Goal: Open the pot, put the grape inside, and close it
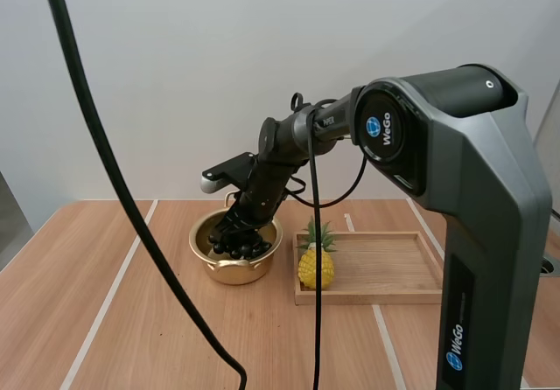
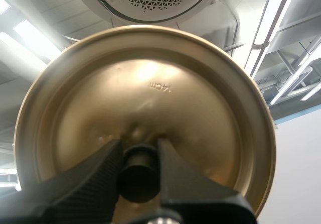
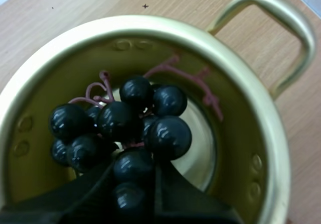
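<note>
While my left claw [image 2: 139,151] pinched the lid [image 2: 150,83] by its knob [image 2: 139,176], my right claw [image 3: 134,174] pinched the grapes [image 3: 120,119] inside the pot [image 3: 268,133]

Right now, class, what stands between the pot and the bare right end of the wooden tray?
A pineapple, upright in the tray's end nearest the pot, as the high view shows.

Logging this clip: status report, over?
Left gripper: jaws on lid knob, lid off. Right gripper: jaws on grapes, inside pot. Pineapple beside pot, not blocking.
</note>
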You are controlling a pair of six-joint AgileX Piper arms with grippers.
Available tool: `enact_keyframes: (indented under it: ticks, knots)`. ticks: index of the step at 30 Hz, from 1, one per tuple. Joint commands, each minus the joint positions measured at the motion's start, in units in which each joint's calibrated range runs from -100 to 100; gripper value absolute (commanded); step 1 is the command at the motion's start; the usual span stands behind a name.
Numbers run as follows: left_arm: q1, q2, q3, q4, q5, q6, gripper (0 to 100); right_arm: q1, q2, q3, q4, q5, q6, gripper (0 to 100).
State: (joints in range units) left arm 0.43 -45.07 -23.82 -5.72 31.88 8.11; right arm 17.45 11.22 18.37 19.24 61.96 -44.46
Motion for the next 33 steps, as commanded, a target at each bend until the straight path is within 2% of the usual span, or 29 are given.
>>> enact_keyframes:
  ticks: [1, 4, 19, 20, 22, 24, 25, 33]
  knots:
    - [0.06, 0.0, -0.2, 0.3, 0.0, -0.5, 0, 0.1, 1.6, 0.6, -2.3, 2.7, 0.9, 0]
    - [0.06, 0.0, -0.2, 0.3, 0.0, -0.5, 0, 0.1, 2.6, 0.6, -3.9, 1.5, 1.2, 0]
    - [0.06, 0.0, -0.2, 0.3, 0.0, -0.5, 0, 0.1, 3.6, 0.6, -3.0, 2.6, 1.2, 0]
    - [0.06, 0.0, -0.2, 0.3, 0.0, -0.5, 0, 0.1, 3.6, 0.6, -2.3, 3.0, 1.2, 3]
    - [0.06, 0.0, -0.2, 0.3, 0.0, -0.5, 0, 0.1, 3.6, 0.6, -1.0, 4.3, 1.1, 34]
    - [0.06, 0.0, -0.2, 0.3, 0.0, -0.5, 0, 0.1, 3.6, 0.6, 0.5, 5.5, 0.4, 86]
    - [0.06, 0.0, -0.2, 0.3, 0.0, -0.5, 0, 0.1, 3.6, 0.6, 0.6, 5.7, 0.4, 100]
    - [0.06, 0.0, -0.2, 0.3, 0.0, -0.5, 0, 0.1, 2.7, 0.6, 0.5, 6.2, -0.3, 100]
